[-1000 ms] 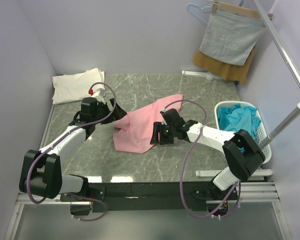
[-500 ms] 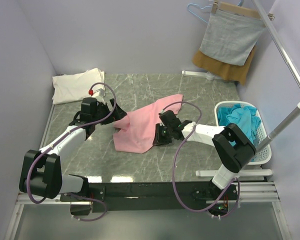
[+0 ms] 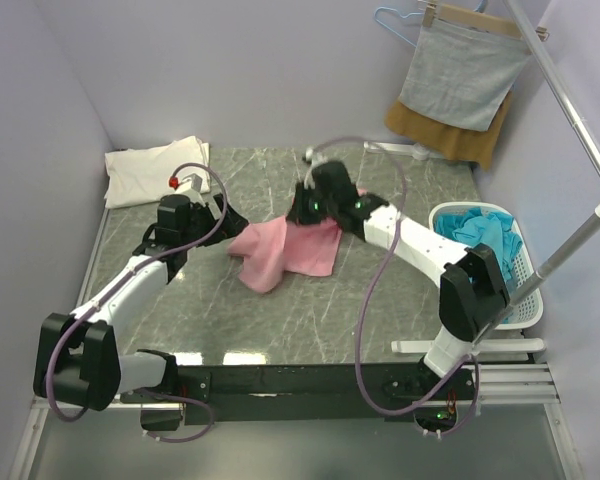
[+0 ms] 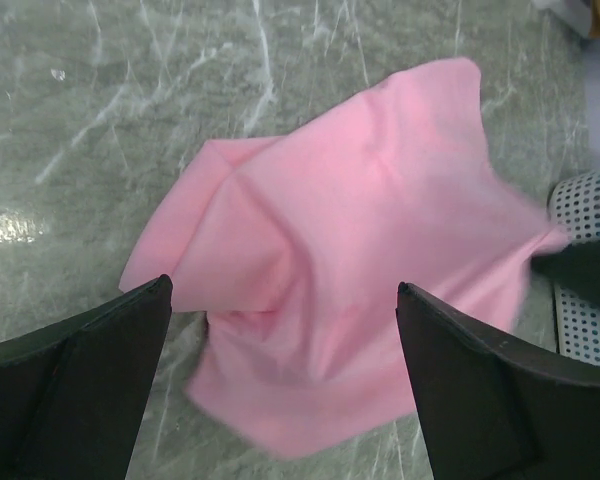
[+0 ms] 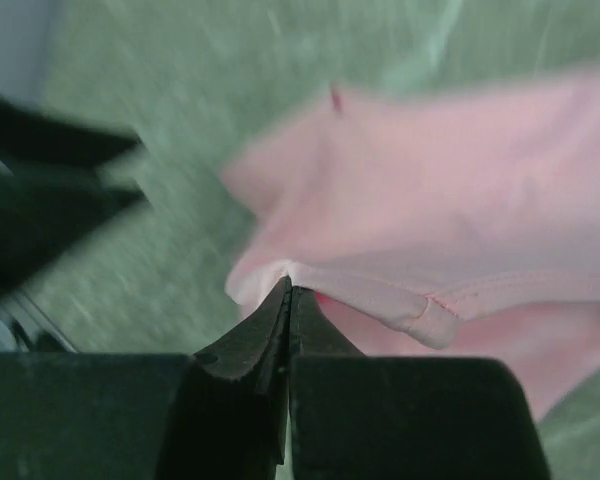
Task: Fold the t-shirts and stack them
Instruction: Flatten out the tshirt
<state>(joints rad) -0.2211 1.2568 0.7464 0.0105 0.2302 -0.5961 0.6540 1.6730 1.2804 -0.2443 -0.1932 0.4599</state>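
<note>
Pink shirt point(image 3: 290, 250) has been pulled back and doubled over, now bunched at middle of counter point(image 3: 380, 310). Right fingers point(image 5: 280, 330) clenched on its hem, raised. Left fingers point(image 4: 80, 380) spread wide, grasping nothing, over shirt's left side. Cream shirt point(image 3: 155, 170) far-left corner; teal shirts point(image 3: 475, 238) in basket point(image 3: 525, 275) at right.

The table point(image 3: 400, 300) carries the middle t-shirt point(image 3: 285, 250) at its centre, with the shirt's near edge held up off the surface, pinched between the tips of the right gripper point(image 3: 300, 214). The left gripper point(image 3: 234, 222) sits just left of that shirt, facing it. Another t-shirt point(image 3: 155, 170) lies in the far-left corner, well apart. At the right edge stands a basket point(image 3: 450, 208) with more t-shirts point(image 3: 480, 235) in it. Beyond the far-right corner a cloth point(image 3: 460, 75) hangs from a hanger point(image 3: 470, 14), with a second cloth point(image 3: 445, 135) behind and below it.
</note>
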